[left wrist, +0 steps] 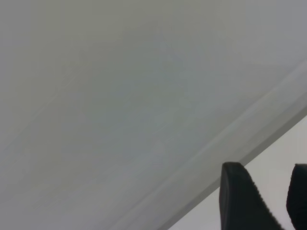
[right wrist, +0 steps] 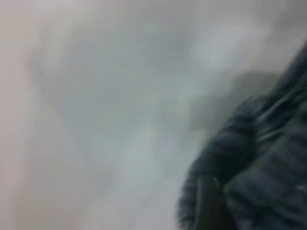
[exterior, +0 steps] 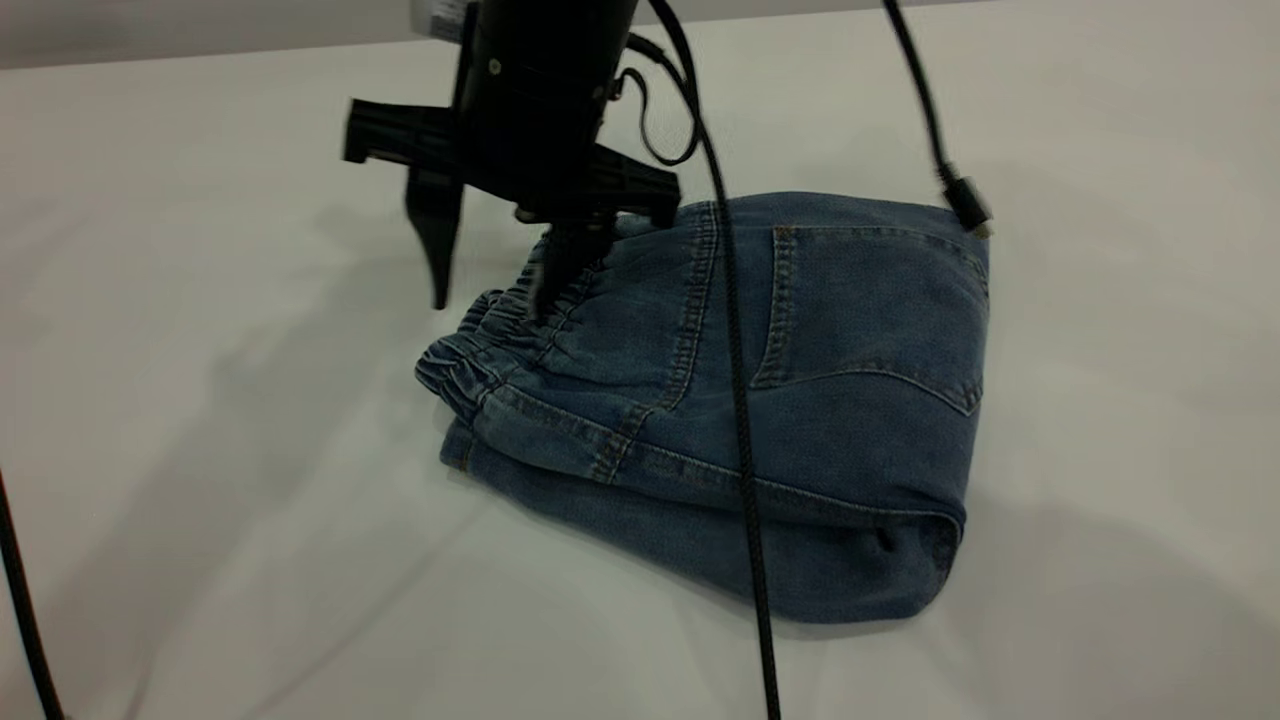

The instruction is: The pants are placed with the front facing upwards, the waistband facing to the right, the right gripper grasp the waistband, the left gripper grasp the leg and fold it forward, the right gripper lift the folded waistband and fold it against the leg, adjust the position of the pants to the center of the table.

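Lying folded into a thick, roughly rectangular bundle, the small blue denim pants [exterior: 800, 400] rest near the middle of the plain white table [exterior: 200, 450], with a back pocket outlined in tan stitching facing up and the fold rounded along the bundle's right end. The ruched elastic waistband [exterior: 490, 340] forms the bundle's left edge, stacked over the denim layers beneath it. A black robot gripper, the right gripper [exterior: 495, 275], hangs over that edge from above: its two dark fingers are spread wide apart, one finger [exterior: 435, 240] hovering over bare table just left of the pants, the other over the gathered waistband; it grips nothing between them. Two black cables cross in front of the scene: a braided one [exterior: 745, 450] runs down across the middle of the pants and hides a thin strip of denim, and another [exterior: 960, 195] ends in a plug near the bundle's far right corner. A third dark cable [exterior: 20, 600] edges the lower left. The right wrist view is blurred, showing wrinkled denim beside pale table. The left wrist view shows only pale surface and the left gripper [left wrist: 271, 201], its ribbed black fingers [left wrist: 240, 196] held apart with nothing between them, away from the pants.
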`<state>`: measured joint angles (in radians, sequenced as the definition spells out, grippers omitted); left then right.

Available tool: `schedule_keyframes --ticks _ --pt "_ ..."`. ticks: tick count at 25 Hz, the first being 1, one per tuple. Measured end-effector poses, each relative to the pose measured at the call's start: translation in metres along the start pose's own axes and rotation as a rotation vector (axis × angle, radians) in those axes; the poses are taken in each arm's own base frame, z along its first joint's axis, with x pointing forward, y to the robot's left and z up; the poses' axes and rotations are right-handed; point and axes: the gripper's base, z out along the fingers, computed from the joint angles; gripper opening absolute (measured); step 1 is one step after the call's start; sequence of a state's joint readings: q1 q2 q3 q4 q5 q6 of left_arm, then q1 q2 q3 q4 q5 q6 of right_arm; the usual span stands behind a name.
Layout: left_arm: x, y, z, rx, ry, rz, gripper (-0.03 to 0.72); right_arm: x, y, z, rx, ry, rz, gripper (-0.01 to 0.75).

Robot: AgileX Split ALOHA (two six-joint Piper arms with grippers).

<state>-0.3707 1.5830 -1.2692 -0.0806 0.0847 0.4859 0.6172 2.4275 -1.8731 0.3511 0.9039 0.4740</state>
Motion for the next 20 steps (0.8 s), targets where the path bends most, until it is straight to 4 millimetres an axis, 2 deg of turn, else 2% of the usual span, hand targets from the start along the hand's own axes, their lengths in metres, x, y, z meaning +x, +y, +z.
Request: schedule_keyframes --ticks 9,17,20 --pt "0.000 0.000 0.000 0.000 0.000 0.000 0.263 0.001 -0.003 0.000 0.045 0.001 -0.029 0.356" --pt "0.000 0.000 0.000 0.000 0.000 0.000 0.263 0.020 0.007 0.016 0.093 0.047 -0.094 0.356" --pt "0.000 0.000 0.000 0.001 0.002 0.000 0.263 0.021 0.009 0.017 0.108 0.034 -0.117 0.356"
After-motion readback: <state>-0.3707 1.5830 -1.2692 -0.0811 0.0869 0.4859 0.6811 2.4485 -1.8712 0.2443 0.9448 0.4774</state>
